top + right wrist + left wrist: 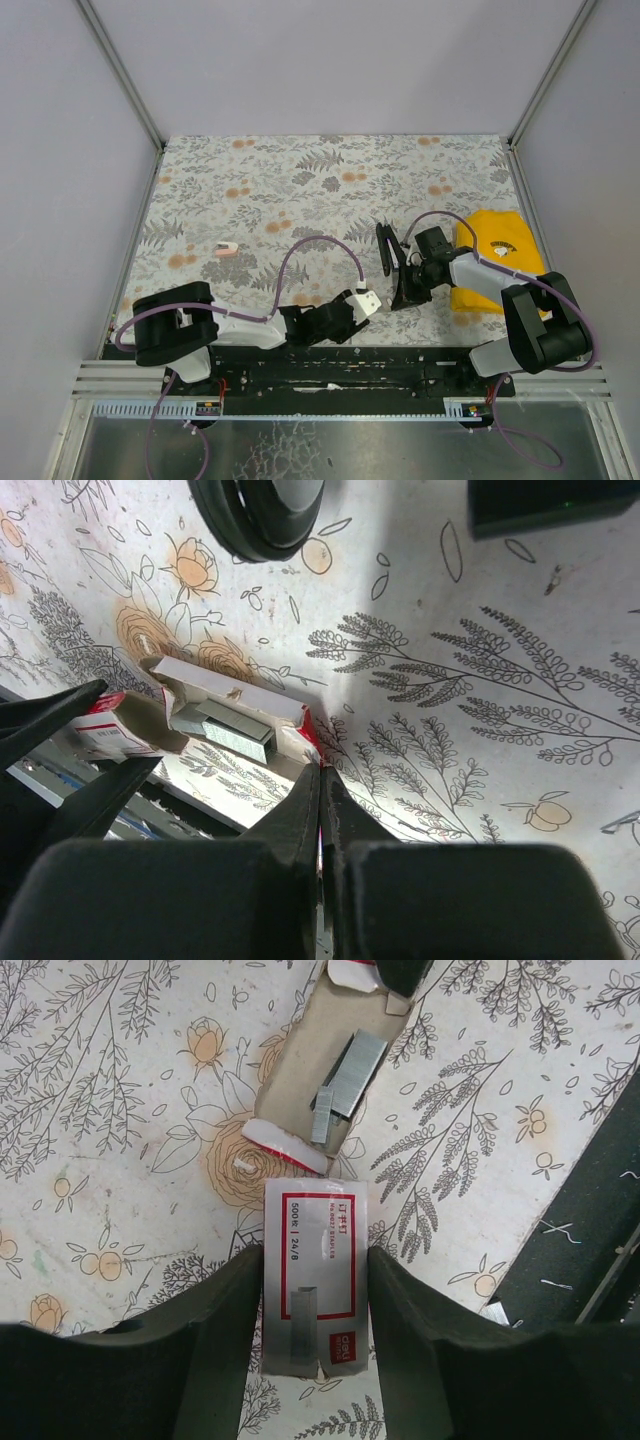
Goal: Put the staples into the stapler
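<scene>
The left tool [315,1265] is opening around the box sleeve [313,1215]. The closed right tool [320,770] seems to pinch the end of the tray [310,1050], so a jerk could spill the loose staples [352,1075] onto the surface [300,170]. The stapler [386,252], open just right of the surface's centre, could get knocked.

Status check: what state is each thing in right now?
staple box: slid open, staple strips exposed.
stapler: arms swung open.
left claw: opening around staple box.
right claw: shut, tips at the staple box flap.
yellow cloth: lying flat, not held.
</scene>
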`<state>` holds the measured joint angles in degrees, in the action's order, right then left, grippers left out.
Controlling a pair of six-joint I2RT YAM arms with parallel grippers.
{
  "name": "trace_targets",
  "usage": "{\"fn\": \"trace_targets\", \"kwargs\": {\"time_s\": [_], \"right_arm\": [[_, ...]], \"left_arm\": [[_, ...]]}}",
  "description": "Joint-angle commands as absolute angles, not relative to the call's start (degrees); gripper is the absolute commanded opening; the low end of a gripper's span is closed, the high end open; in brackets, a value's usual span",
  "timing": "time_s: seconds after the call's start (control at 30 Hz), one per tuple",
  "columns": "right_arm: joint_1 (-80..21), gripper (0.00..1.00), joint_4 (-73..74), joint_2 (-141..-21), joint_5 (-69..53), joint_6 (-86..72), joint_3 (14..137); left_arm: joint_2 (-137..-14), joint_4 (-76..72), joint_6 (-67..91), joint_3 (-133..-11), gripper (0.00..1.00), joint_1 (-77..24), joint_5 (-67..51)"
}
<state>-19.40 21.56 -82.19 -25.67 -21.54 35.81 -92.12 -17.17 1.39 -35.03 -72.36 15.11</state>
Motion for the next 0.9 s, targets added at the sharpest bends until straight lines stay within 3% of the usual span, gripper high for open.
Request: {"fn": "trace_targets", "kwargs": {"time_s": [0.0, 0.1, 0.2, 0.33, 0.43, 0.6, 0.87], "right_arm": [[-18.7, 0.00, 22.4, -81.0, -24.9, -20.9, 36.4], [-18.5, 0.09, 22.6, -80.8, -25.0, -20.9, 36.5], [-18.4, 0.28, 23.8, -79.1, -25.1, -21.0, 37.1], [-18.4, 0.56, 28.2, -74.4, -23.8, -20.7, 39.6], [-18.5, 0.70, 32.5, -70.0, -21.1, -20.3, 43.1], [-18.5, 0.80, 34.6, -65.4, -11.6, -22.7, 48.2], [-18.4, 0.86, 32.7, -62.6, 4.4, -31.8, 50.1]], "left_arm": [[-91.7, -11.4, 0.1, -33.6, 0.47, -72.6, 16.9], [-91.2, -11.1, 0.4, -33.9, 0.61, -72.5, 17.1], [-88.8, -10.1, 1.6, -35.0, 0.73, -72.6, 18.0], [-81.8, -8.6, 4.4, -37.3, 0.81, -72.6, 20.6], [-76.2, -5.2, 6.6, -41.5, 0.89, -72.0, 22.9], [-75.0, 9.1, 18.3, -53.9, 0.91, -63.6, 18.4], [-88.0, 9.9, 32.6, -63.5, 0.84, -60.0, 16.4]]}}
